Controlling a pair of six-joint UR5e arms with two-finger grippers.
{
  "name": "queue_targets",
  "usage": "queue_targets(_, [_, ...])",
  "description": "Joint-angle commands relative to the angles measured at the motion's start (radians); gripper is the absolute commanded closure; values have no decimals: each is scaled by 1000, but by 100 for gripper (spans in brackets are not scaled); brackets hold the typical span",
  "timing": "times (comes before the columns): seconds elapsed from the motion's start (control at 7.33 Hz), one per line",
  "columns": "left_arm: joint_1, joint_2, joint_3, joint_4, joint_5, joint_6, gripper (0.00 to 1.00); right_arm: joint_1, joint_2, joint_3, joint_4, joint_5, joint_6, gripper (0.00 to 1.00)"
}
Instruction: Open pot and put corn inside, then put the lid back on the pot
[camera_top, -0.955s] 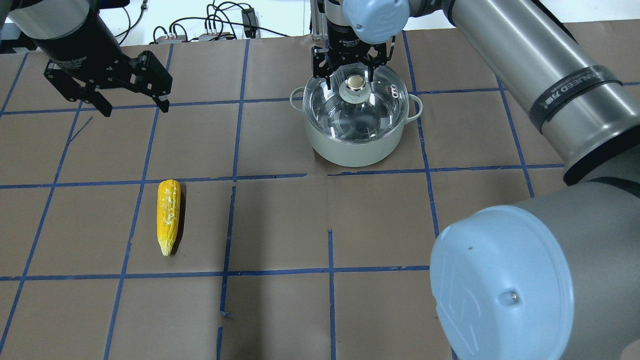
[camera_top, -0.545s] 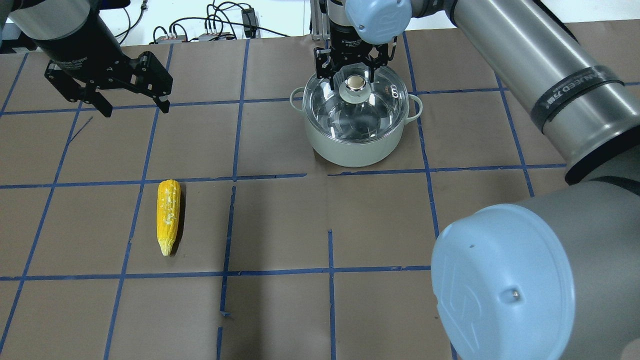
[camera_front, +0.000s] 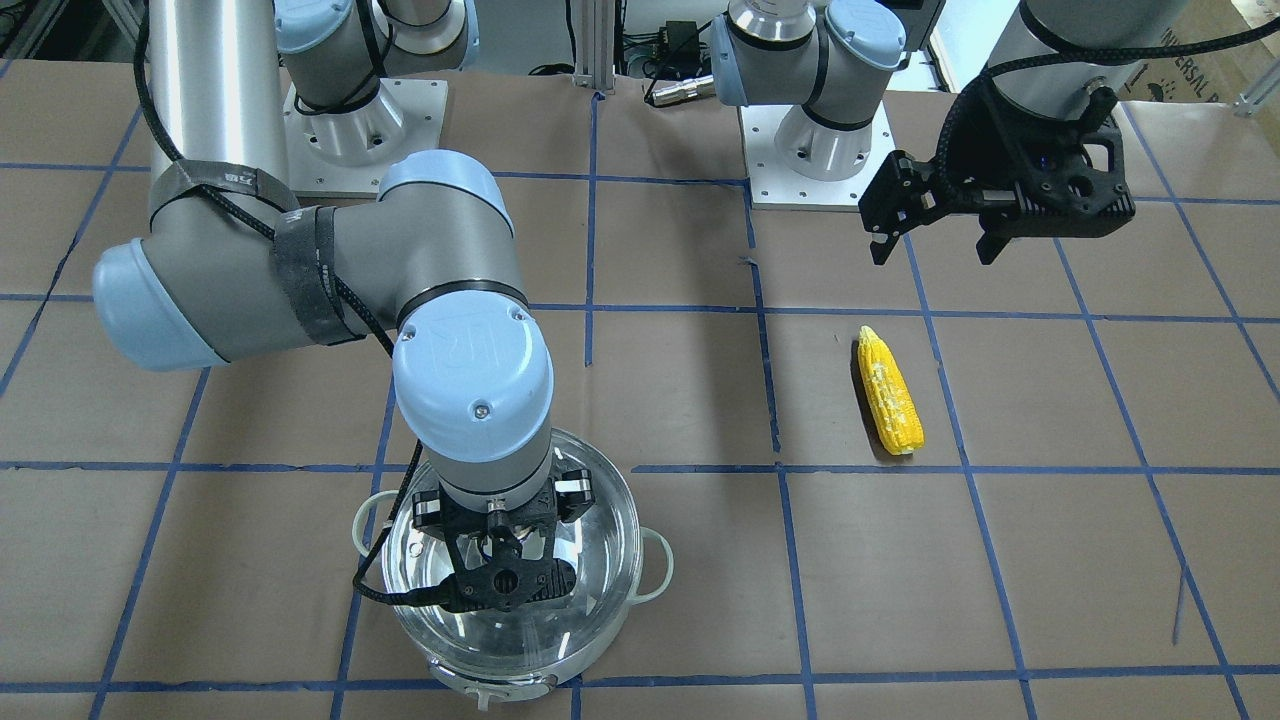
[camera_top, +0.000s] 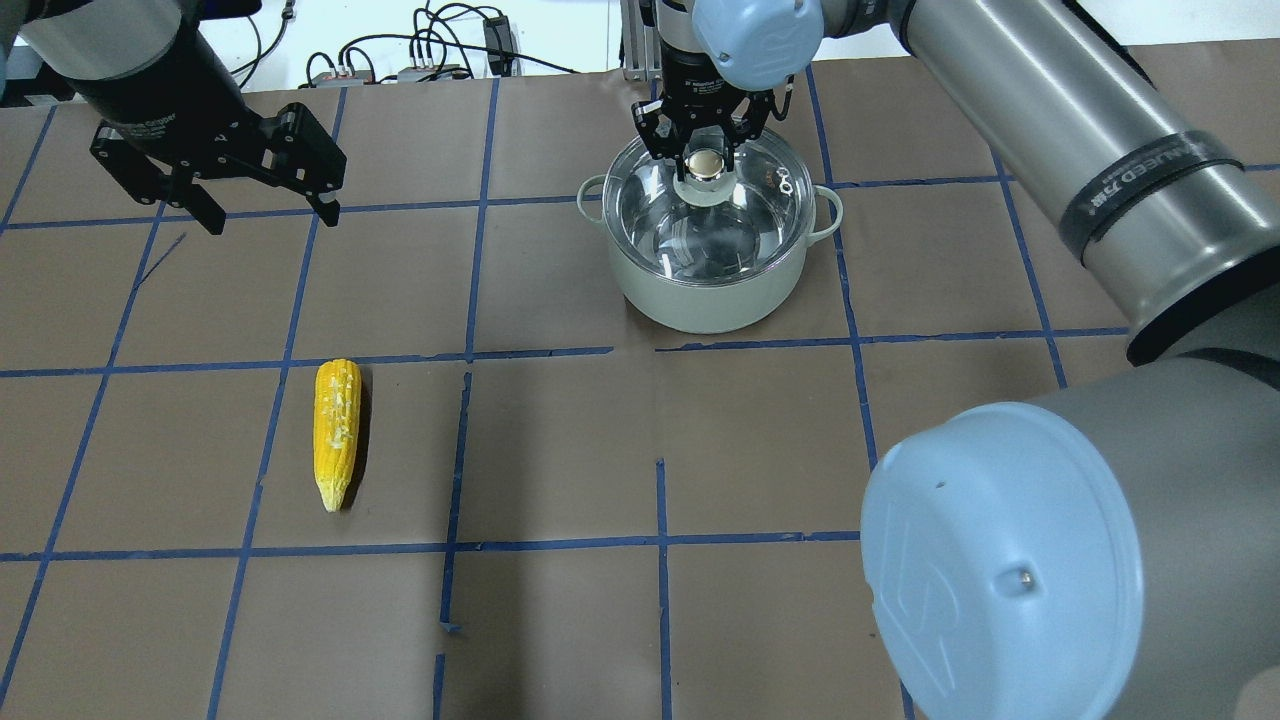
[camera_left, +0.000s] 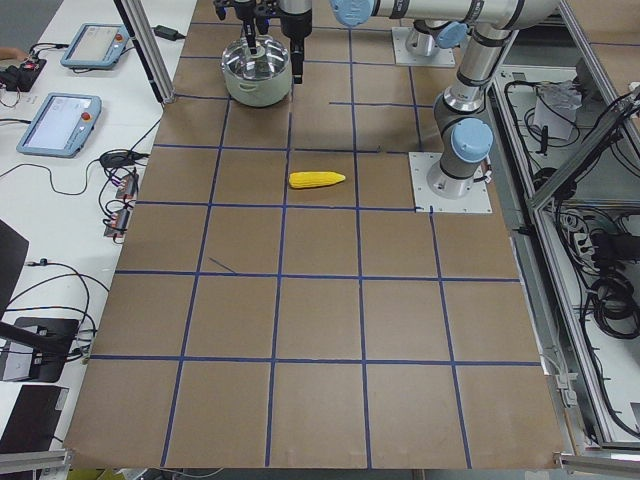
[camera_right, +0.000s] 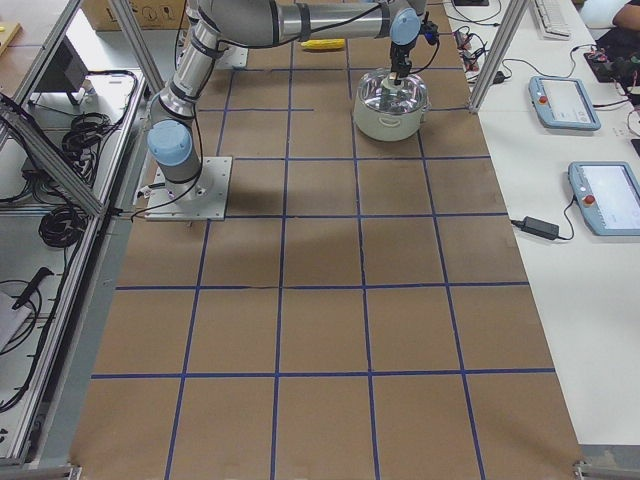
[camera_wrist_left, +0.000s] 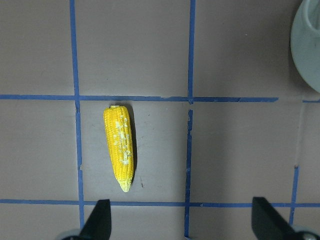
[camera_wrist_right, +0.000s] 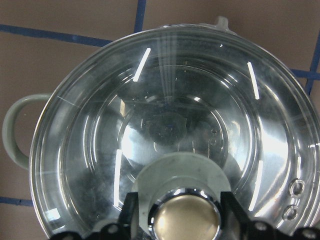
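The pot (camera_top: 700, 295) stands at the far middle of the table with the glass lid (camera_top: 700, 225) on it. My right gripper (camera_top: 706, 160) reaches down over the lid, its fingers closed against both sides of the knob (camera_wrist_right: 186, 220). The lid sits level on the pot rim. The corn (camera_top: 336, 432) lies on the brown paper to the left, tapered end toward the robot; it also shows in the left wrist view (camera_wrist_left: 120, 147). My left gripper (camera_top: 270, 220) hangs open and empty above the table, farther back than the corn.
Blue tape lines divide the brown paper-covered table (camera_top: 560, 450). Cables and power blocks (camera_top: 420, 60) lie beyond the far edge. The right arm's elbow (camera_top: 1000, 560) fills the near right of the overhead view. Tablets (camera_right: 560, 100) rest on the side benches.
My right gripper has come down a little and its fingers have closed in from wide apart onto the lid's knob. The left gripper, corn and pot have not moved.
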Motion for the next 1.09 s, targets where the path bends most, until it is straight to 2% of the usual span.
queue_targets(0.0, [0, 0, 0, 0, 0, 0, 0, -20, -17, -22, 4, -3, -28, 57])
queue_targets(0.41, [-1, 3, -3, -3, 0, 3, 0, -58, -144, -1, 74, 8, -98, 57])
queue_targets(0.55, [-1, -1, -15, -3, 2, 12, 0, -103, -201, 1, 149, 11, -170, 58])
queue_targets(0.68, [9, 9, -72, 14, 0, 17, 0, -161, -255, 2, 227, 34, -246, 59])
queue_targets(0.95, [66, 6, -213, 188, -6, 21, 0, -282, -326, 17, 326, 40, -411, 59])
